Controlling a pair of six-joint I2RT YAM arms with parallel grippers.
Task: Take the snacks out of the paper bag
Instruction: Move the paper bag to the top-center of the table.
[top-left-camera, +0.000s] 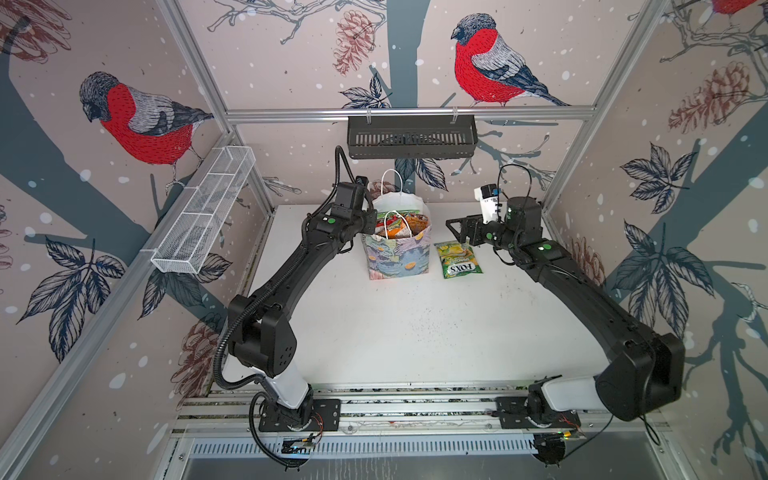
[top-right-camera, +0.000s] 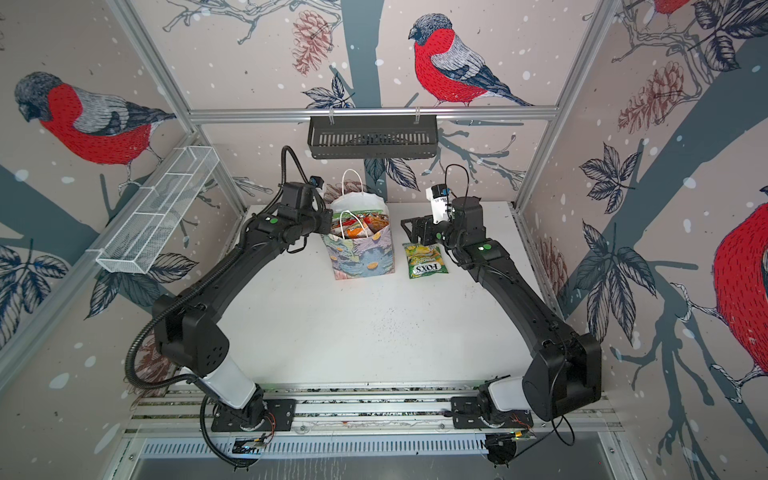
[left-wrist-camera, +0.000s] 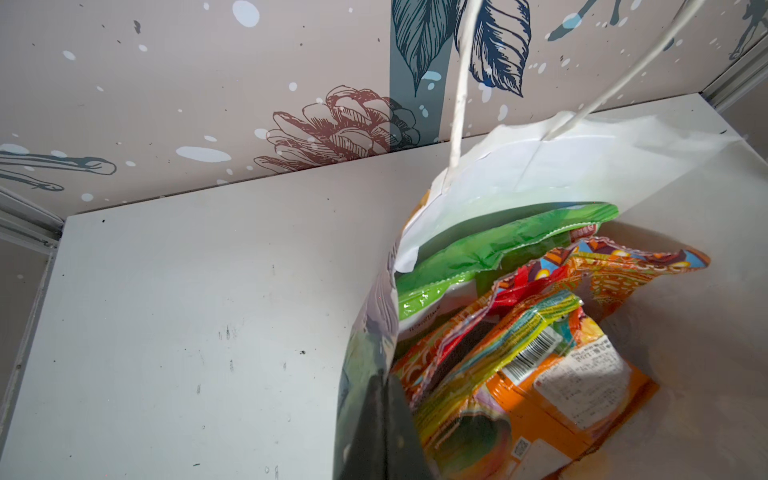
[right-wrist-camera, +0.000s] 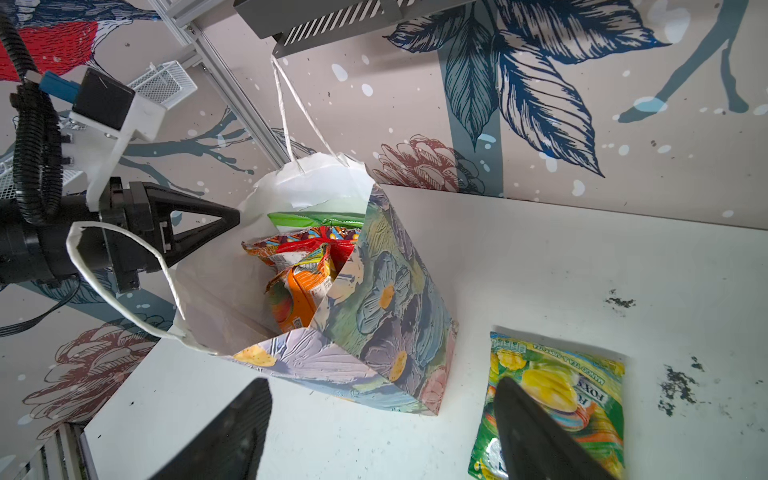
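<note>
**Paper bag (top-left-camera: 399, 253) braced upright near the middle of the desk's (top-left-camera: 415, 332) rear edge, with more snacks (top-left-camera: 401, 226) inside.**

The left tool (right-wrist-camera: 235, 217) is closed tight and appears to pinch the bag's side wall at the rim. The right tool (top-left-camera: 457, 232) gapes wide and empty above the green-yellow FOX'S packet (top-left-camera: 459, 259). That packet lies flat on the desk just beside the bag, toward the right edge. Inside the bag stand a bright green packet (left-wrist-camera: 478, 249), a red packet (left-wrist-camera: 519, 286) and an orange packet (left-wrist-camera: 532, 411). My judgement of the best next move: the left pinch steadies the bag while the right tool enters the mouth from above, clear of the outward-drooping cord handle (right-wrist-camera: 71, 245). It then grips one packet's upper edge and lifts straight up.
</note>
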